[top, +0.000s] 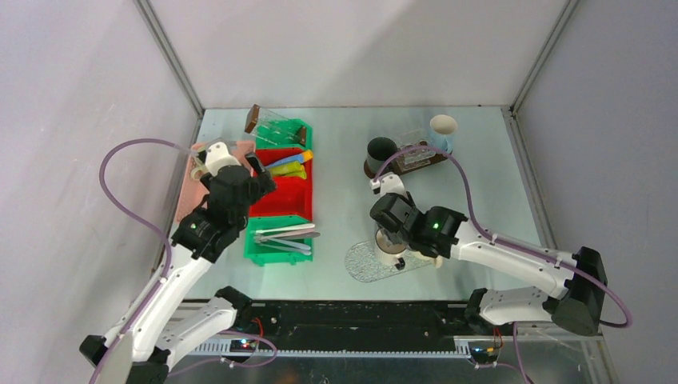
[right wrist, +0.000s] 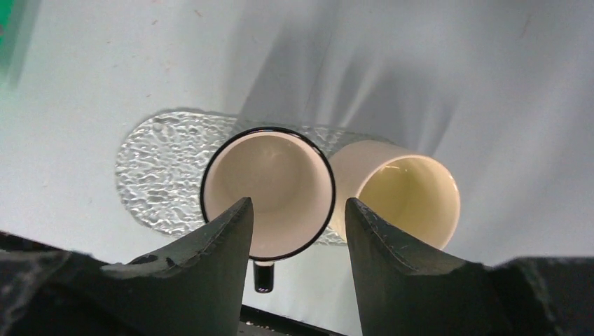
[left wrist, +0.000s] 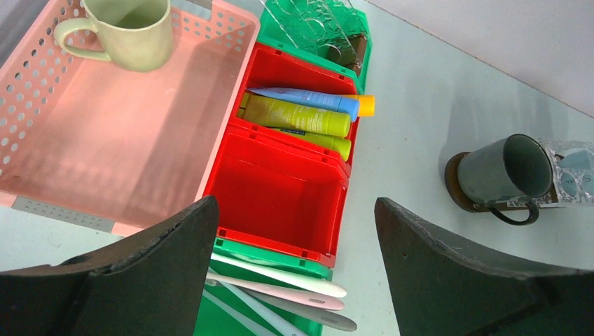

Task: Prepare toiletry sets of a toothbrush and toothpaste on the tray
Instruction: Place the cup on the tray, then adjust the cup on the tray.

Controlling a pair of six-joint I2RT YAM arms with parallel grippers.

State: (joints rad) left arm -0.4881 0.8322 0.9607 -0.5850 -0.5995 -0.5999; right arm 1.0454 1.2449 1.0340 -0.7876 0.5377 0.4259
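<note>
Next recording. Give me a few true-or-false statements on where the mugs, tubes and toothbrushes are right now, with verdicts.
1. The nearer red bin is empty. True.
2. The toothbrushes lie in the pink basket. False: they lie in the green bin; the basket holds only a greenish mug.
3. The left gripper holds a tube. False: it is open and empty; the tubes lie in the farther red bin.
4. A black-rimmed mug and a cream mug stand side by side at the clear tray. True.
5. The right gripper clamps the cream mug. False: its jaws are open by the black-rimmed mug.
</note>
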